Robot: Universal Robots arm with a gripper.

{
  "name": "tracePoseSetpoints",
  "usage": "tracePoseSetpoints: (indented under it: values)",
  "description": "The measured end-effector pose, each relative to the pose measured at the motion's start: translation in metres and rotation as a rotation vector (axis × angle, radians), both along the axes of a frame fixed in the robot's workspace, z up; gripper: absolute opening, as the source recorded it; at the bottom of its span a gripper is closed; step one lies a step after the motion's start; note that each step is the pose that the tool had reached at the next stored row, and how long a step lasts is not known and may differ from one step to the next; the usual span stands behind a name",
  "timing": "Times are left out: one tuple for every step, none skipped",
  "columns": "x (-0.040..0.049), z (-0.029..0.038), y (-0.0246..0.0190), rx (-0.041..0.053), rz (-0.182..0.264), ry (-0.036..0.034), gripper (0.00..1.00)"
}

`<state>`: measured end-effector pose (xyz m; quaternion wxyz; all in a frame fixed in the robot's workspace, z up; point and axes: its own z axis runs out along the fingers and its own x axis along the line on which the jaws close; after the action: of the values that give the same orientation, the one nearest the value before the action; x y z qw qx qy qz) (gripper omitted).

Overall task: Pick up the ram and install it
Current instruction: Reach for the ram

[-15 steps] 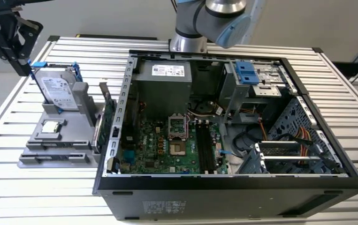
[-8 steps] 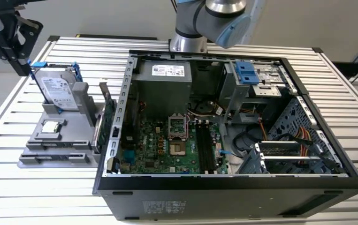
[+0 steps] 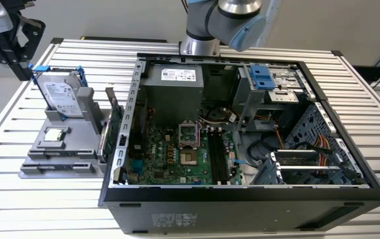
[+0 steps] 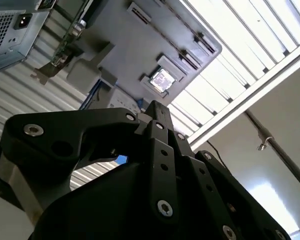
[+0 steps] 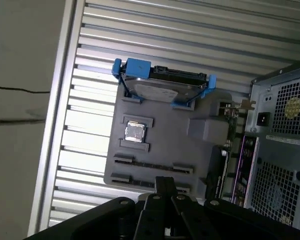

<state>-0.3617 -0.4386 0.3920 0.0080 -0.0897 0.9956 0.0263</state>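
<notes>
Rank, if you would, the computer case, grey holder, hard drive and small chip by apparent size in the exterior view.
1. computer case
2. grey holder
3. hard drive
4. small chip
The differences are plain; none look alike.

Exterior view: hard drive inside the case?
No: the hard drive stands upright in the grey holder on the table, outside the case, on the exterior view's left.
</notes>
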Motion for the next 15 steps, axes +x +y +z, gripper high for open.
tracePoseSetpoints:
  values:
    - [0.0000, 0.0000, 0.0000, 0.0000, 0.016, -0.0001, 0.00]
    - [0.0000, 0.0001, 0.0000, -0.0001, 0.034, 0.0001, 0.00]
    - [0.0000, 0.0001, 0.0000, -0.0001, 0.051, 0.0000, 0.00]
    - [0.0000, 0.0001, 0.0000, -0.0001, 0.070, 0.0000, 0.00]
    - [0.0000, 0.0000, 0.0000, -0.0001, 0.088, -0.0001, 0.00]
    - [0.0000, 0.0001, 0.0000, -0.0001, 0.105, 0.0000, 0.00]
    - [0.0000, 0.0001, 0.0000, -0.0001, 0.119, -0.0001, 0.00]
    - [0.0000, 0.0001, 0.0000, -0.0001, 0.131, -0.0002, 0.00]
    - [0.0000, 0.0001, 0.0000, -0.0001, 0.140, -0.0002, 0.00]
    - [0.0000, 0.0001, 0.0000, -0.0001, 0.148, -0.0003, 0.00]
    - [0.0000, 0.0001, 0.0000, -0.0002, 0.156, -0.0003, 0.00]
    - [0.0000, 0.0001, 0.0000, -0.0001, 0.164, -0.0005, 0.00]
    - [0.0000, 0.0001, 0.0000, -0.0002, 0.172, -0.0005, 0.00]
    - [0.0000, 0.0001, 0.0000, -0.0002, 0.181, -0.0005, 0.00]
    - [0.0000, 0.0001, 0.0000, -0.0001, 0.192, -0.0006, 0.00]
